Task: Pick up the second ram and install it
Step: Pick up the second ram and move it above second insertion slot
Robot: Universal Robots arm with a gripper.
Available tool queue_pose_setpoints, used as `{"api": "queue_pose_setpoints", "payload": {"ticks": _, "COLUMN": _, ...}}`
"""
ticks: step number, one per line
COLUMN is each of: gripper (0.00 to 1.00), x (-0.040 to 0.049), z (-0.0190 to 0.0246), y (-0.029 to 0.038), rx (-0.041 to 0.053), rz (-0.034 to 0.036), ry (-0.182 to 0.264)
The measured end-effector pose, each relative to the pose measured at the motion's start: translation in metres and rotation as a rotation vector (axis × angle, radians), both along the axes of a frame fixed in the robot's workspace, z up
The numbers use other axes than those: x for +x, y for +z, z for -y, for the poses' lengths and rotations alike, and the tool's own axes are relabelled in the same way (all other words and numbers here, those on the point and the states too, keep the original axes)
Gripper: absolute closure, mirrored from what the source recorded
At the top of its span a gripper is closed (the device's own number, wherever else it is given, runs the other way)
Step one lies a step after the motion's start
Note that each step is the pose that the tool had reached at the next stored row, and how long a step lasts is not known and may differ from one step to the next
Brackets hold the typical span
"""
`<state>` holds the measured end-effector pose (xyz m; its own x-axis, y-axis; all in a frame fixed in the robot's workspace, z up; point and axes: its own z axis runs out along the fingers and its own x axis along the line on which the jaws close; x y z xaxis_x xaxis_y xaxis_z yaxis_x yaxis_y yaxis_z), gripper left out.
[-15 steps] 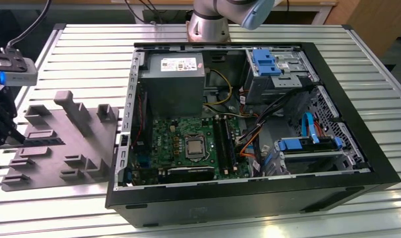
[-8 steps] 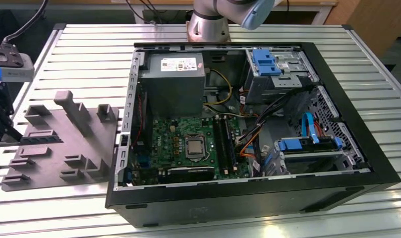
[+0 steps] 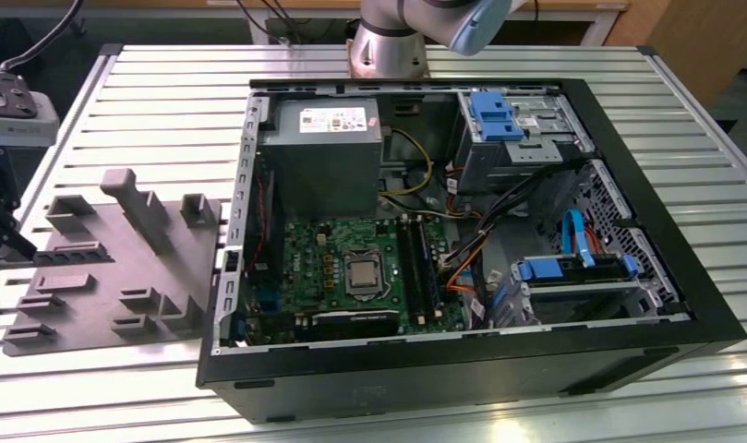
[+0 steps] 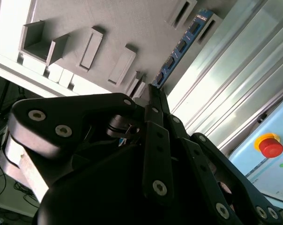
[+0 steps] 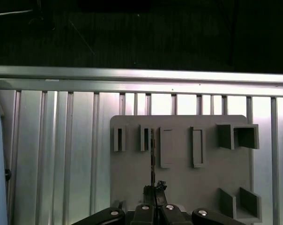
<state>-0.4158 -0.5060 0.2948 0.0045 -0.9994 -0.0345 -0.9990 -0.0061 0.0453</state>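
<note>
The second ram (image 4: 182, 43) is a thin dark board with a row of small chips, reaching out from my fingertips over the grey fixture plate (image 4: 132, 28). In the first wrist view the ram (image 5: 152, 154) shows edge-on as a thin dark line beside the plate's narrow slots. My gripper (image 4: 153, 89) is shut on its near end. In the exterior view the gripper (image 3: 26, 255) is at the far left edge, with the ram (image 3: 71, 251) sticking out over the fixture plate (image 3: 114, 277) toward the exterior view's right.
An open computer case (image 3: 472, 369) lies on the slatted metal table (image 3: 163, 92), with the motherboard (image 3: 348, 277) and its black slot rails (image 3: 416, 268) inside. Grey upright blocks (image 3: 133, 198) stand on the fixture plate. A red stop button (image 4: 271, 145) sits beside the table.
</note>
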Motion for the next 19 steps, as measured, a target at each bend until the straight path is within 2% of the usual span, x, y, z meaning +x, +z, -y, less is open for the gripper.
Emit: {"api": "queue_pose_setpoints", "payload": {"ticks": 19, "gripper": 0.89, "x": -0.0019, "z": 0.0, "y": 0.0201, "rx": 0.0004, "rz": 0.0009, "ry": 0.0}}
